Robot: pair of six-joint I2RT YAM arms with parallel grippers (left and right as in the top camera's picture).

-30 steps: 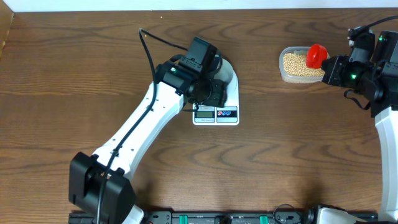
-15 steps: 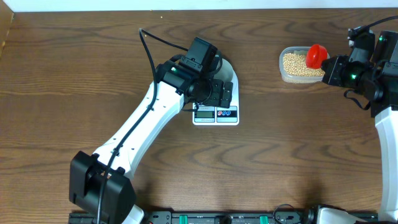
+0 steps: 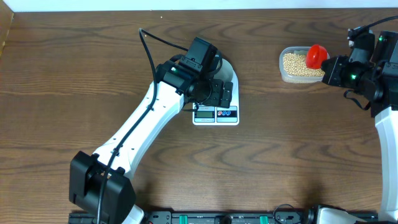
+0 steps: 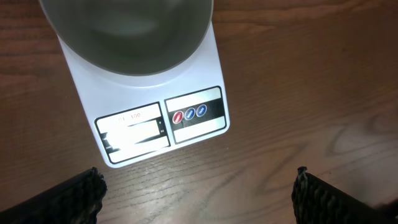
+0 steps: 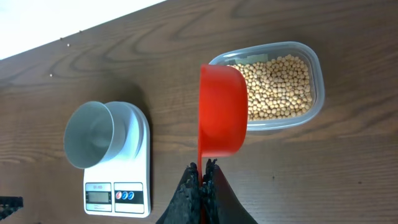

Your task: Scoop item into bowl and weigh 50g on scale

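Note:
The white bowl [image 5: 93,134] stands empty on the back part of the white scale [image 5: 118,186]; both also show in the left wrist view, bowl [image 4: 124,37] and scale [image 4: 155,118]. My left gripper [image 4: 199,199] is open and empty, hovering above the scale's display end [image 3: 216,114]. My right gripper [image 5: 202,174] is shut on the handle of a red scoop [image 5: 222,118], held well above a clear tub [image 5: 314,74]. The tub holds the tan beans [image 5: 277,87]. In the overhead view the scoop [image 3: 316,55] is over the tub's right end [image 3: 287,76].
The left arm [image 3: 143,130] stretches diagonally from the front left to the scale. The right arm [image 3: 379,74] is at the right edge. The wooden table's back edge [image 3: 186,9] runs behind both.
The left gripper has opened wider, its fingers now showing over the scale. The right arm and the scoop have not moved.

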